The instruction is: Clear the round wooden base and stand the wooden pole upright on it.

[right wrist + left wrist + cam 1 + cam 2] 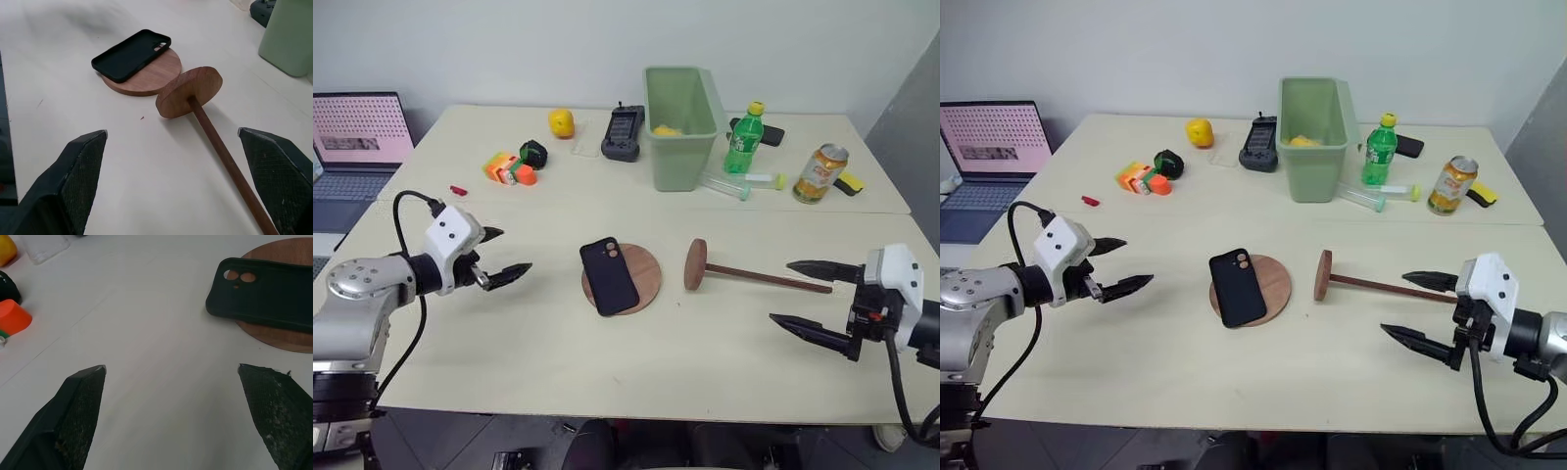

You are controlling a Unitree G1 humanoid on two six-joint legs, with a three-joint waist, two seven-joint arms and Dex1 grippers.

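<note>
Black phone case (pixel 609 275) still covers the round wooden base (pixel 646 285) mid-table (clearing comes first), the wooden pole (pixel 759 276) lies flat just beside it, and left gripper (pixel 499 257) and right gripper (pixel 808 294) both gape wide, empty.

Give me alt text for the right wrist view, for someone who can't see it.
The wooden pole lies flat on a pale table, running between the open right gripper's two black fingers, its thick end disc toward the round wooden base. A black phone case lies across the base, and a green bin stands beyond.
</note>
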